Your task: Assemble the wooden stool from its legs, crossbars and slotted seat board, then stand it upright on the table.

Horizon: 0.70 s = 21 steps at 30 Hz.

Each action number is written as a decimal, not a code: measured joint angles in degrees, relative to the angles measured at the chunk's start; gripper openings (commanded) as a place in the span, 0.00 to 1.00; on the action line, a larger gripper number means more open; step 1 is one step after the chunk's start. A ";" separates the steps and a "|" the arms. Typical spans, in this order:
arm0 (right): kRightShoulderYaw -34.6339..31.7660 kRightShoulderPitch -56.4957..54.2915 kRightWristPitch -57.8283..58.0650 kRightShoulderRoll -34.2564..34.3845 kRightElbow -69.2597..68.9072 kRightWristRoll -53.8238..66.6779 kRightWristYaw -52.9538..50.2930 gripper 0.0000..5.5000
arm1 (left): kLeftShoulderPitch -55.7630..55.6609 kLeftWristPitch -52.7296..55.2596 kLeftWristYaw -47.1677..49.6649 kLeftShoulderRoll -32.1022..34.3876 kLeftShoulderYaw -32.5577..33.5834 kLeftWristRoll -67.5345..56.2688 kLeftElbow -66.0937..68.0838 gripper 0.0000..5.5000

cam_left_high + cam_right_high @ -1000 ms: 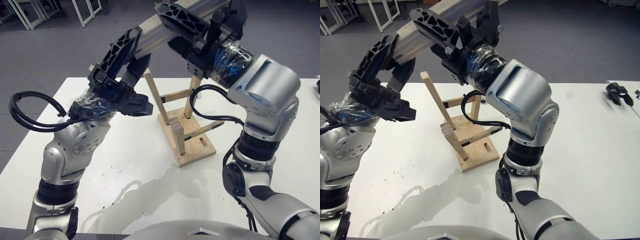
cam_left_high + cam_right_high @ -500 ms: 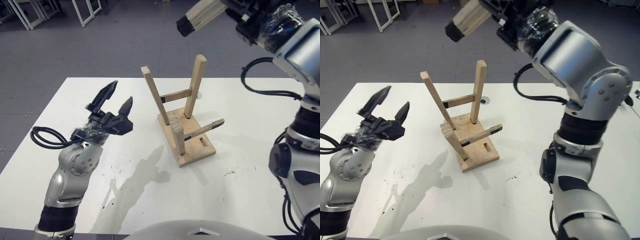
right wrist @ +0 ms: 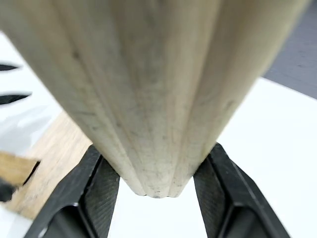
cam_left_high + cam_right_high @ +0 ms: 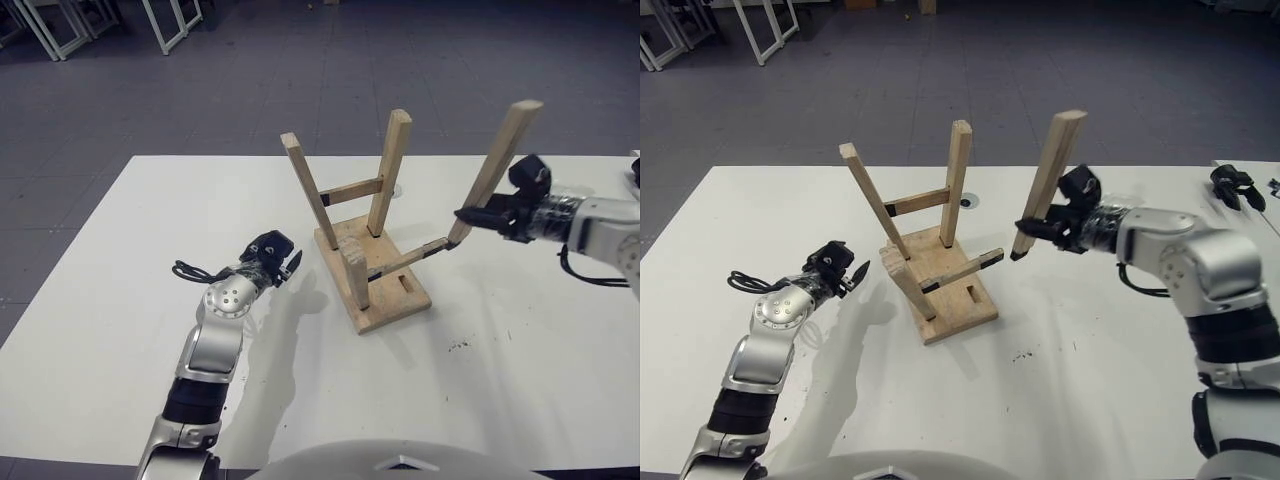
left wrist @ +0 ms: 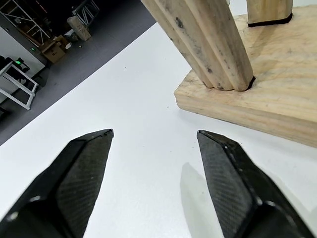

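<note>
The left arm is stretched out low, pointing toward 1 o'clock, and the left gripper has its fingers partly open. The right forearm lies level, pointing toward 9 o'clock. The right gripper is clamped on a wooden leg near its lower end.

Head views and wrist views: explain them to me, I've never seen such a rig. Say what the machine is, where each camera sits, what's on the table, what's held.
This is a humanoid robot with two arms, each ending in two black fingers. The two wide pictures come from cameras in its head; the two close ones from cameras on its wrists. On the white table lies a pale wooden slotted seat board with three legs pointing up and two crossbars fitted. The left gripper sits beside the board, fingers open. The right gripper grips a fourth wooden leg, tilted, its lower end close to one crossbar's free tip.
</note>
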 measured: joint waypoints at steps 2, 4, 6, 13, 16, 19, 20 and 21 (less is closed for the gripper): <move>1.08 2.60 -0.59 2.77 0.09 -2.13 1.75 0.37 | -1.22 0.48 0.74 -0.53 -0.03 -0.93 2.33 0.57; 1.38 5.30 -1.26 5.09 -0.23 -3.21 2.72 0.37 | -1.93 0.42 1.33 -0.94 -0.21 -1.76 4.86 0.57; 0.92 8.45 -1.14 7.00 -2.40 -3.07 2.83 0.37 | -2.32 0.21 1.84 -0.94 -0.28 -1.92 6.35 0.57; -2.58 15.17 7.77 16.07 -16.19 7.02 0.21 0.37 | -3.54 -3.30 2.28 3.78 4.59 -4.24 9.82 0.57; -2.76 15.62 8.08 19.01 -21.10 8.77 -1.10 0.37 | -3.65 -4.94 2.30 4.40 5.08 -5.62 10.93 0.57; -4.08 15.53 7.49 19.06 -22.30 8.85 0.00 0.37 | -3.64 -6.27 2.30 5.08 5.54 -6.41 11.68 0.57; -4.24 15.16 5.92 18.96 -22.38 8.60 1.60 0.37 | -3.59 -6.37 2.31 5.54 5.81 -6.53 11.90 0.57; -3.73 15.00 4.18 18.82 -22.24 7.00 3.41 0.37 | -3.57 -6.60 2.31 5.80 5.92 -6.72 11.94 0.57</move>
